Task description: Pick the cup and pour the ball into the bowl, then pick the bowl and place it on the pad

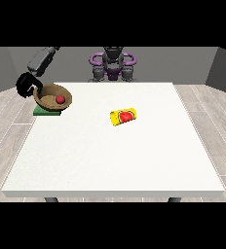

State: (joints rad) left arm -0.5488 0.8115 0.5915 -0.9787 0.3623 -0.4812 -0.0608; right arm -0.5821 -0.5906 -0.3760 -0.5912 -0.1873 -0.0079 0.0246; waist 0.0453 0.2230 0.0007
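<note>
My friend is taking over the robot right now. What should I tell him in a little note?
Hand at the view's left: at the rim of the brown wooden bowl; its grip is too small to make out.
The other hand is not in view.
The small red ball lies in the bowl. The bowl sits tilted over the green square pad.
The yellow cup with a red heart lies on its side mid-table.
Done: pouring.
Left: settle the bowl flat and let go.

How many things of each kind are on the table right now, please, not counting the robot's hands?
Bowl: 1
Ball: 1
Cup: 1
Pad: 1
Total: 4
</note>
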